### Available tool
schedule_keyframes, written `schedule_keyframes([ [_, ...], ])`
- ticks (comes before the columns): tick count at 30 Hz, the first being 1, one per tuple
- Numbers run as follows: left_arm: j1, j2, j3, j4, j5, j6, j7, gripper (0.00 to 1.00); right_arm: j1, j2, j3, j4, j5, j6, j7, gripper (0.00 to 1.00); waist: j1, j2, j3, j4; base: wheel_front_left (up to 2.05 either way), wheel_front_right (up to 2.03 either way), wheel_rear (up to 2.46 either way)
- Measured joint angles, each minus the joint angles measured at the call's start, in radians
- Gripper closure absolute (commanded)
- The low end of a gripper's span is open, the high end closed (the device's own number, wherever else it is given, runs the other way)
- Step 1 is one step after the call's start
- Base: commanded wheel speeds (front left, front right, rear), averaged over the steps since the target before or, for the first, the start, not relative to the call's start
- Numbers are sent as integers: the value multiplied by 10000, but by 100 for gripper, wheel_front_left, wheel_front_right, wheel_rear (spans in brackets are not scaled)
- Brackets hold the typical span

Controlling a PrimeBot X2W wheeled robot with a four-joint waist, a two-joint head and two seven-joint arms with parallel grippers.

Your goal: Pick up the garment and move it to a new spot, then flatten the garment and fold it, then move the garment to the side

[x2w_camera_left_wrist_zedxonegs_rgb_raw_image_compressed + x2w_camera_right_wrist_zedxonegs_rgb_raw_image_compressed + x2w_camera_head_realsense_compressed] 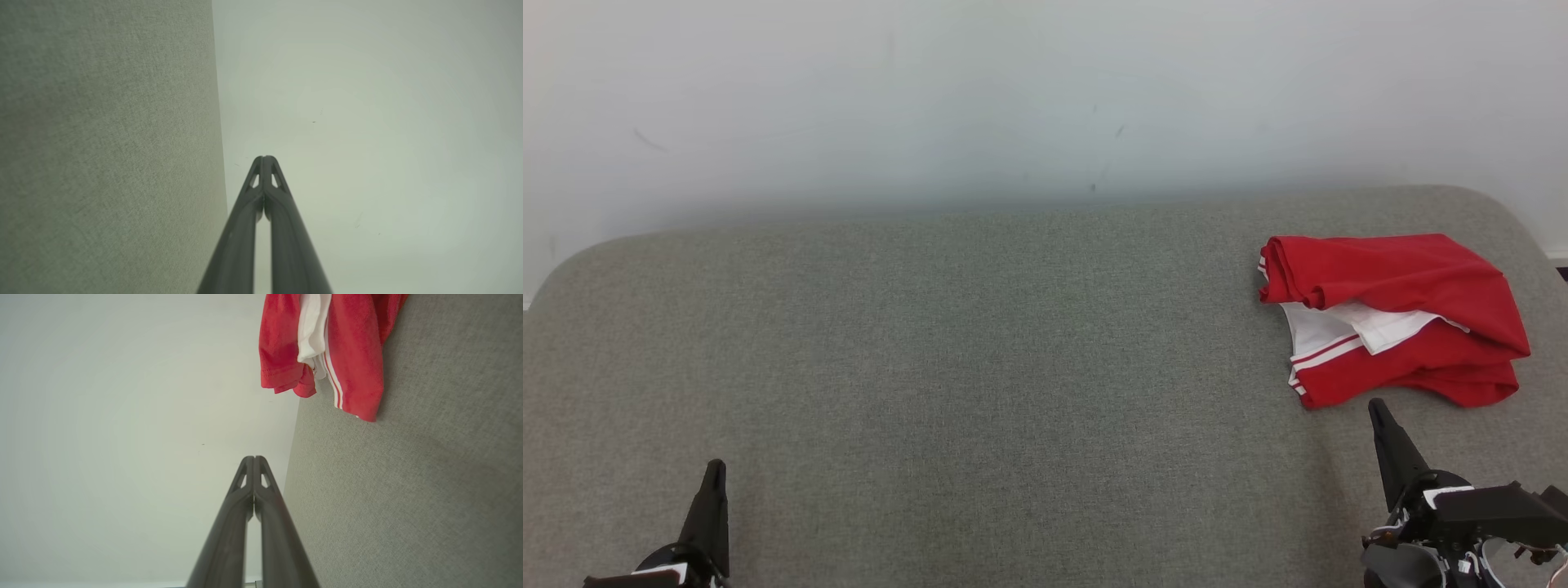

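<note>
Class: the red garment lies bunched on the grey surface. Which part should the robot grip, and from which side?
Probably the striped corner of the garment, taken from the near side with the right gripper, which is shut just short of it. That corner juts out as a thin loose edge; the far side is a thick rolled fold.

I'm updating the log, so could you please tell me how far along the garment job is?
Done: nothing evident; the garment lies loosely bunched, not neatly folded, at the right of the grey surface. In hand: nothing; the left hand and right hand are shut, empty, clear of it. Left, probably: pick up, flatten, fold, set aside.
</note>
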Motion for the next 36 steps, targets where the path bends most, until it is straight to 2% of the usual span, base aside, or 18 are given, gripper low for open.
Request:
schedule_keyframes([
  [36,-93,0,-2,4,0,0,0,100,0,2,0,0,0,2,0,100,0,0,0,0,0,0,0],
])
